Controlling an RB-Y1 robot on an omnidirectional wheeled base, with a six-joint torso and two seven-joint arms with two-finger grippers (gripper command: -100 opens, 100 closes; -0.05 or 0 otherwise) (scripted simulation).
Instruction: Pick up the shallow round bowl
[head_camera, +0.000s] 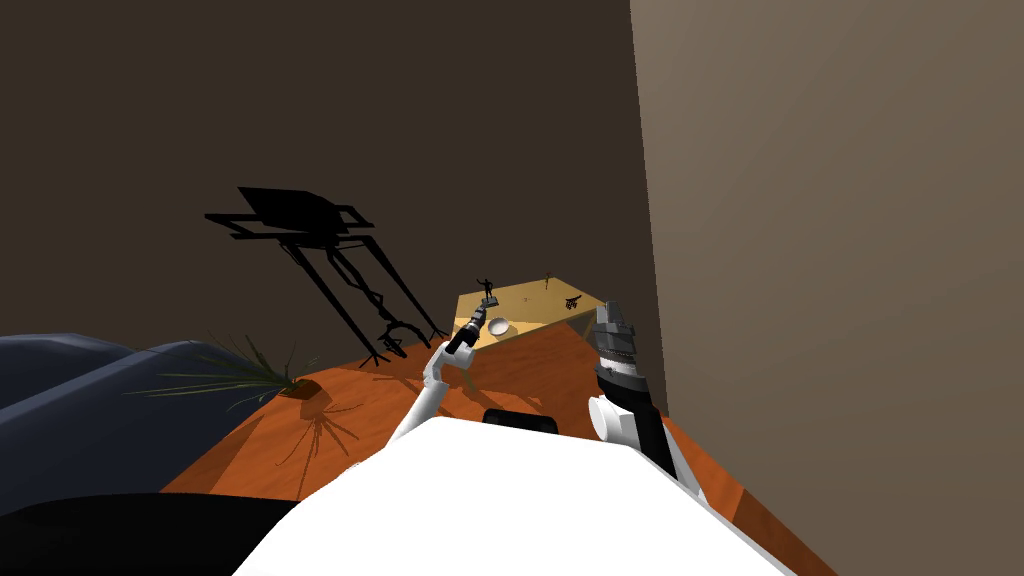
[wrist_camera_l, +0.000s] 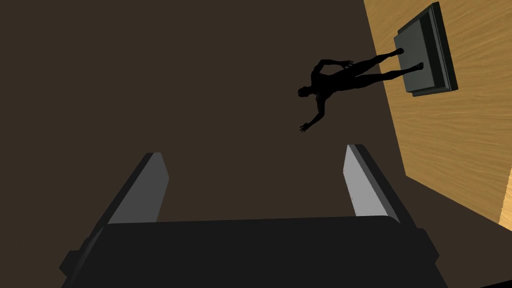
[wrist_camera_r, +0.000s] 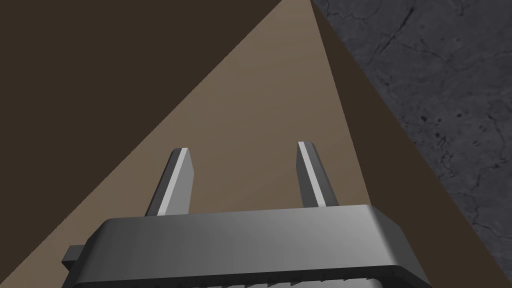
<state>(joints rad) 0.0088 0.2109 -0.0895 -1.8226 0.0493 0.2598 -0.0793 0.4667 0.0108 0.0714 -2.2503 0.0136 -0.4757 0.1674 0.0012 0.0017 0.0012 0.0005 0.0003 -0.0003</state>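
Bowl, white, sits just beside the left hand, which gapes wide, empty.

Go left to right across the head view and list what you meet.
dark blue sofa → potted plant → left claw → white shallow bowl → small black ornament → right claw
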